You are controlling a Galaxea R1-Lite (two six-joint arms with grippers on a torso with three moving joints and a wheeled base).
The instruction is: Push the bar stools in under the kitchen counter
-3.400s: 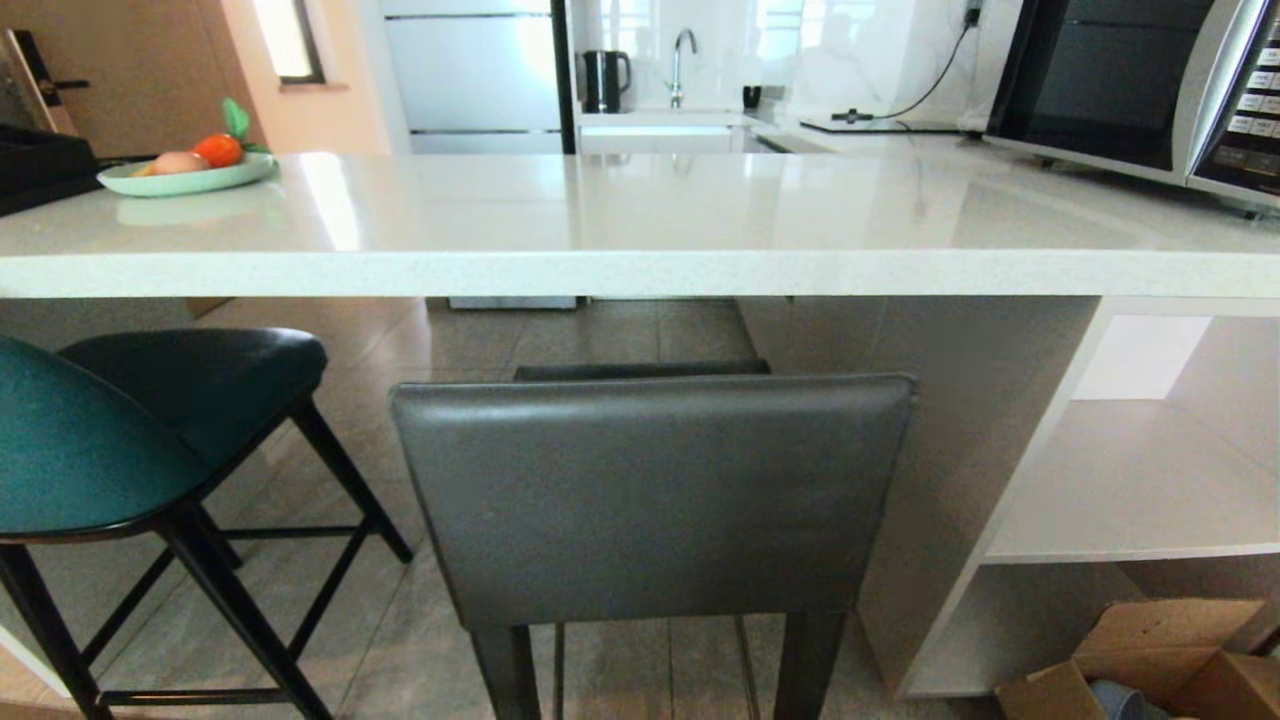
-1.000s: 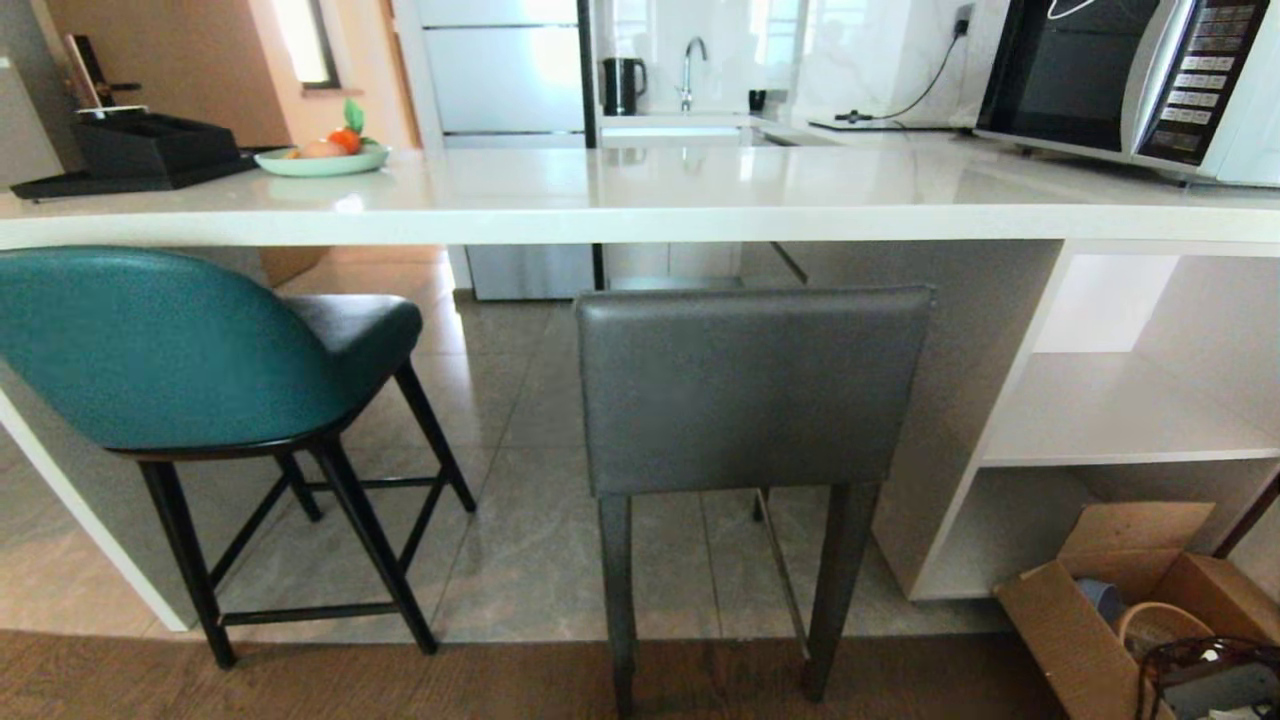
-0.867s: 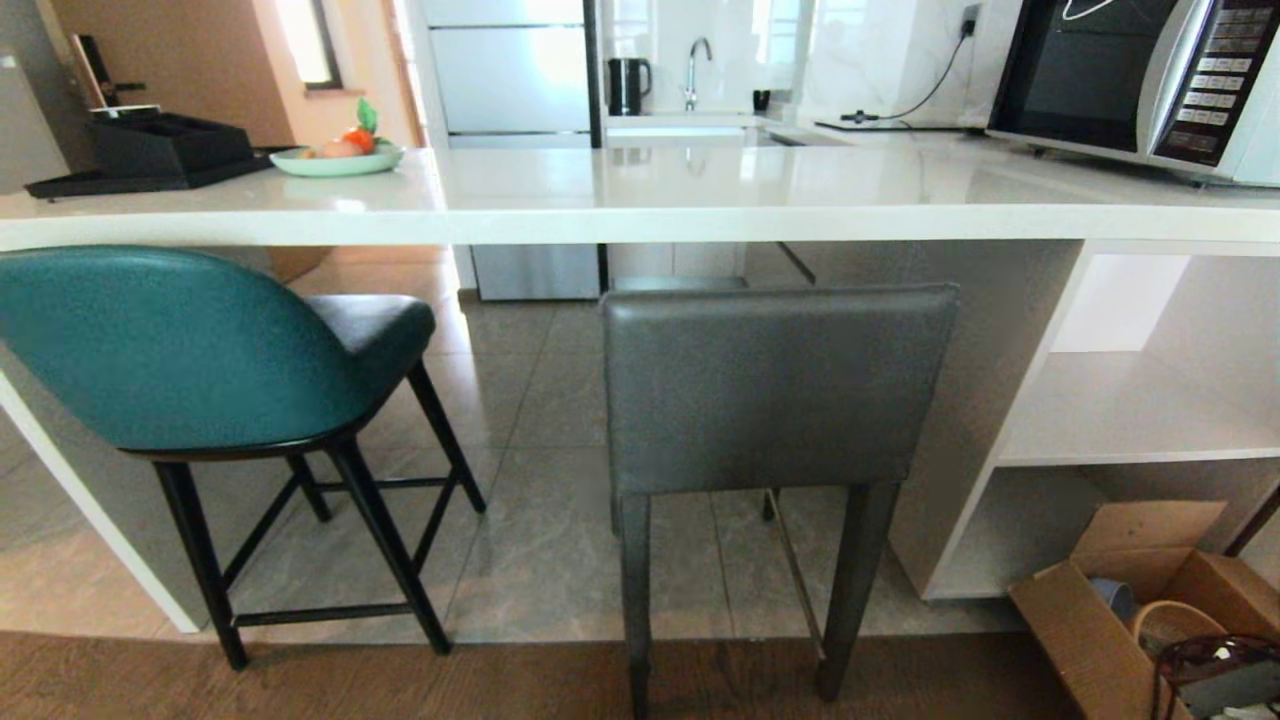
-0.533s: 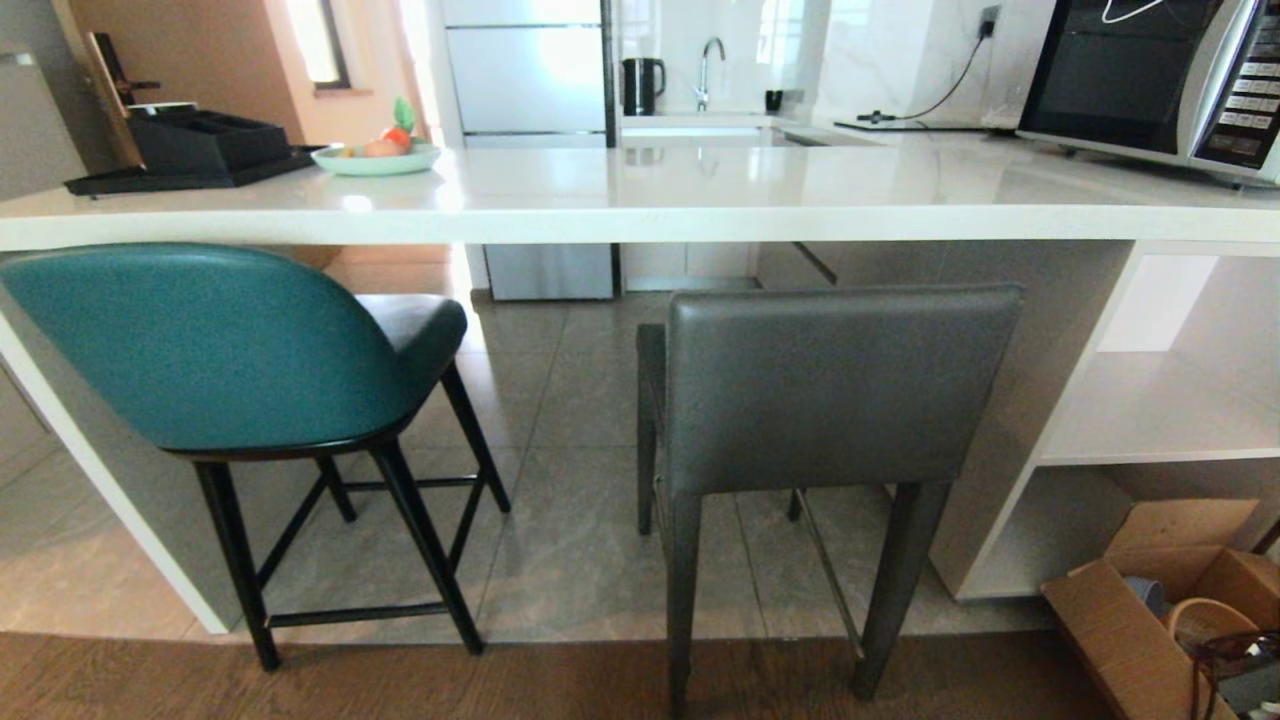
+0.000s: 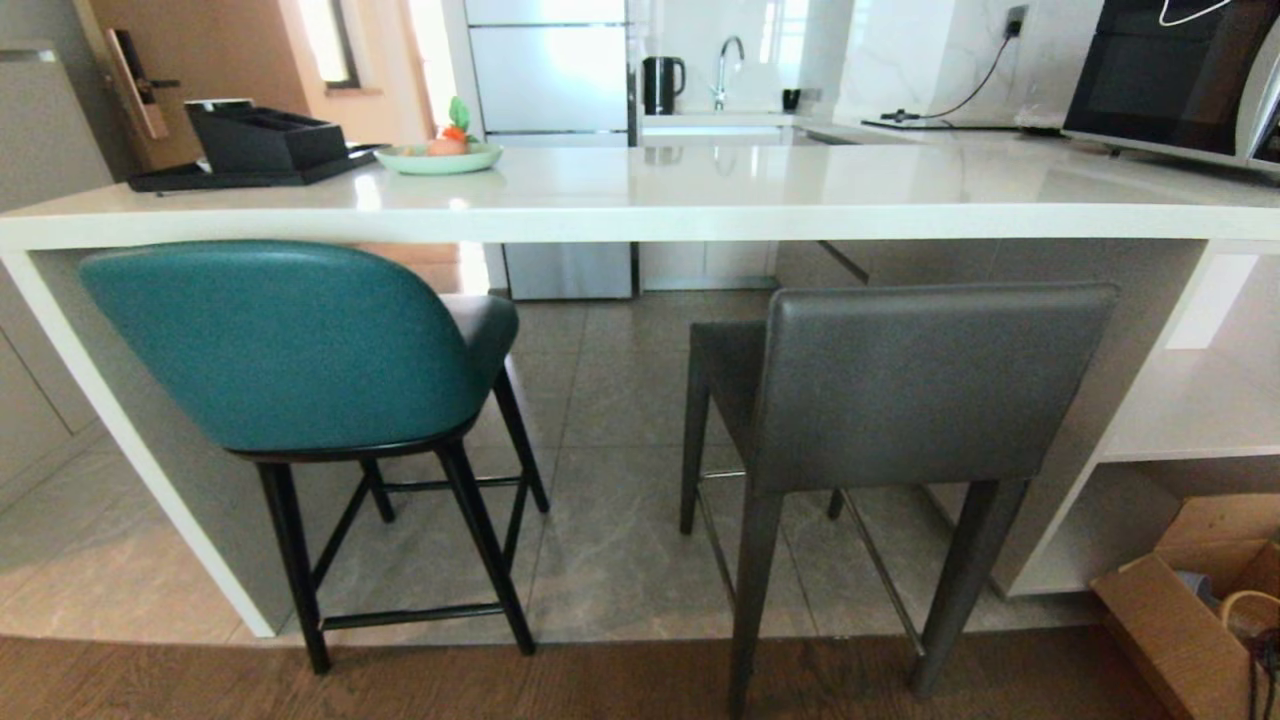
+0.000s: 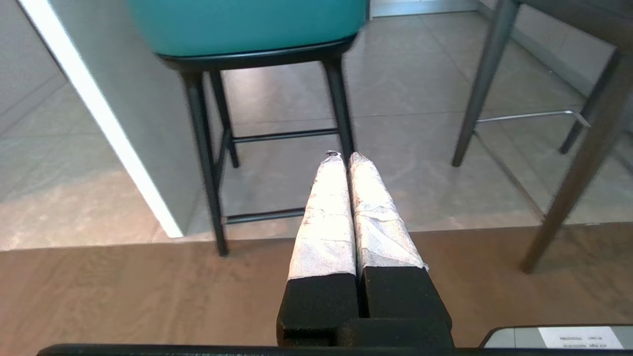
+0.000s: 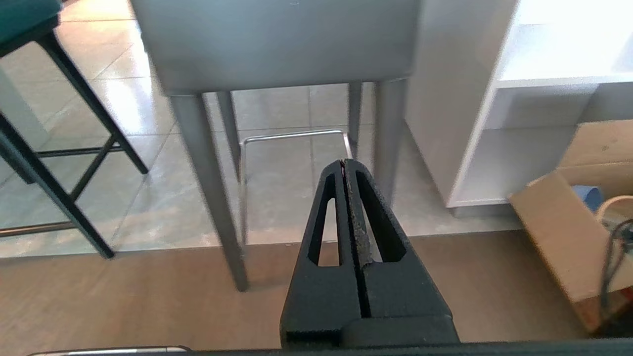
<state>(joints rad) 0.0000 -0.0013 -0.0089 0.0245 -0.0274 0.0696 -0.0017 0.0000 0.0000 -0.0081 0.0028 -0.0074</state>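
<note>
Two bar stools stand at the kitchen counter [image 5: 640, 205], a thick white slab with a white end panel [image 5: 130, 440] on the left. The teal stool [image 5: 275, 345] with thin black legs is on the left, its seat partly under the slab. The grey square-backed stool [image 5: 930, 380] stands on the right, turned slightly, its back out in front of the counter edge. Neither arm shows in the head view. My left gripper [image 6: 344, 157] is shut and empty, low, facing the teal stool's legs [image 6: 203, 148]. My right gripper [image 7: 343, 163] is shut and empty, facing the grey stool's legs [image 7: 207, 163] and metal footrest [image 7: 292, 136].
White open shelves [image 5: 1190, 410] fill the counter's right end. An open cardboard box [image 5: 1170, 620] sits on the floor beside them. On the counter are a black tray [image 5: 255, 150], a green plate of fruit [image 5: 438, 155] and a microwave [image 5: 1170, 75]. Tile meets wood flooring [image 5: 600, 685] near me.
The whole head view has shifted: the camera backed away from the counter and moved left, so both stools and the counter now sit farther right. The stools show no clear move of their own.
</note>
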